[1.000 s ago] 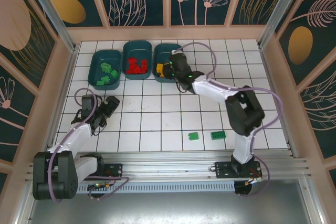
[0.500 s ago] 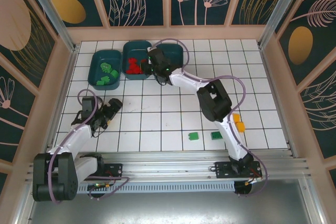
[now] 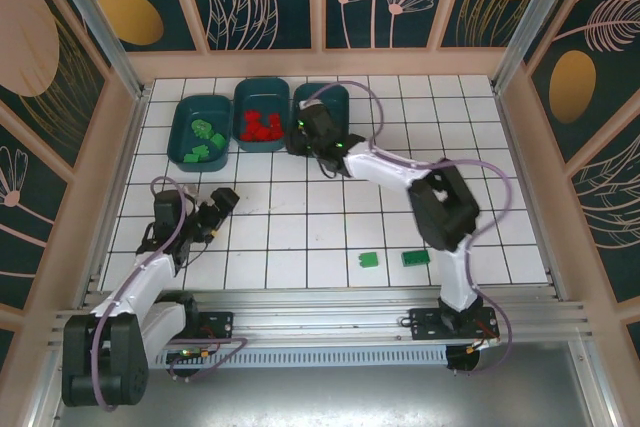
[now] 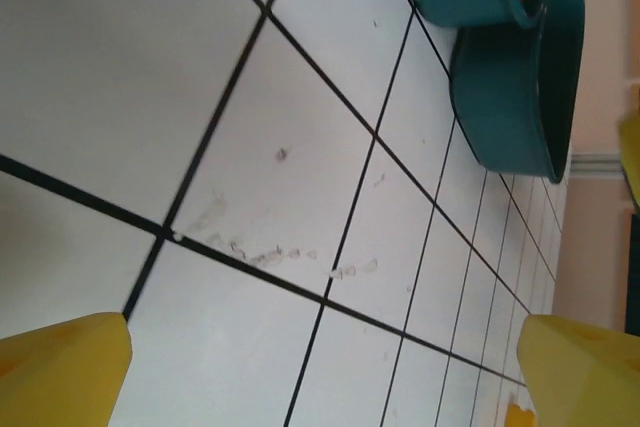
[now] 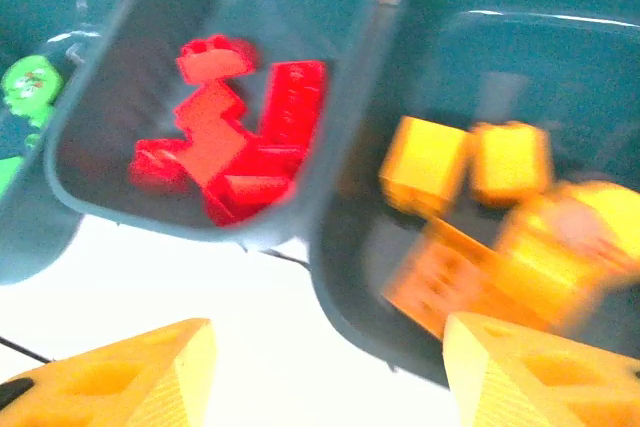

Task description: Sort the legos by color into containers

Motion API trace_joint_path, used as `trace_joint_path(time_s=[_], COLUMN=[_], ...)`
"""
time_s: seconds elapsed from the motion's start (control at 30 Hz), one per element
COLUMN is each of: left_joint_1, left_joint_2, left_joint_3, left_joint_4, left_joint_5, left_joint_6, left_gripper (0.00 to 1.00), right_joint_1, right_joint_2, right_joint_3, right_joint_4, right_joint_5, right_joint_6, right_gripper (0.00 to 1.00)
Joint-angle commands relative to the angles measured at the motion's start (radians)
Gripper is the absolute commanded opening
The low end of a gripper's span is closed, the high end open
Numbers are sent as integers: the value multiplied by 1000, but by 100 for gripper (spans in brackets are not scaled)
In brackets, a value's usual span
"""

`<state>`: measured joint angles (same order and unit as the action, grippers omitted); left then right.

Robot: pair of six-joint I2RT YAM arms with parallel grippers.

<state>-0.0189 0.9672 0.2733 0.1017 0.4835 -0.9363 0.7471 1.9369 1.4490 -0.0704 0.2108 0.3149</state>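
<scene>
Sorting run, nearly done: the right end effector (image 5: 325, 362) hangs over the near rim of the yellow container (image 5: 350, 247), at 12 o'clock on the counter (image 3: 300, 217). Its fingers are spread, with nothing between them. Yellow legos (image 5: 425, 172) lie blurred inside. The red container (image 5: 110, 107), holding red legos (image 5: 225, 137), sits just at its 9 o'clock. The left end effector (image 4: 320, 372), spread wide and empty, hovers low over bare tiles at 9 o'clock. Two green legos (image 3: 369, 259) lie at 5 o'clock, well apart from the containers. Judging by the empty fingers, the drop-off looks complete. To finish cleanly, the arm should rise straight clear of the rim before swinging toward 4 o'clock, so no fingertip nudges the container. It should then settle squarely over one yellow lego bound for the yellow container at 12 o'clock.
</scene>
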Motion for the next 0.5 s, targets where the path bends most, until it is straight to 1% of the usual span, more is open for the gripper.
trace_joint_path(time_s=[0.0, 0.03, 0.1, 0.13, 0.23, 0.33, 0.4, 0.47], left_joint_1=[-100, -142, -220, -262, -372, -467, -514, -547], left_joint_2=[-15, -6, 30, 54, 143, 233, 281, 320], left_joint_3=[-18, -14, 5, 25, 95, 174, 214, 231], left_joint_4=[162, 195, 252, 269, 304, 321, 328, 347], left_joint_5=[7, -2, -14, -24, -41, -35, -37, -40], left_joint_6=[-43, -49, -55, -49, -19, 7, 18, 16], left_gripper=[99, 99, 99, 99, 98, 98, 98, 98], right_joint_1=[-48, -77, -153, -193, -364, -506, -576, -619], right_joint_2=[-245, -317, -442, -508, -654, -742, -767, -767], right_joint_3=[-213, -284, -422, -490, -648, -739, -775, -802], right_joint_4=[-84, -144, -248, -290, -368, -402, -412, -408], right_joint_5=[220, 251, 266, 256, 219, 154, 135, 133], right_joint_6=[121, 176, 270, 308, 356, 378, 388, 382], right_gripper=[64, 65, 67, 68, 70, 73, 75, 76])
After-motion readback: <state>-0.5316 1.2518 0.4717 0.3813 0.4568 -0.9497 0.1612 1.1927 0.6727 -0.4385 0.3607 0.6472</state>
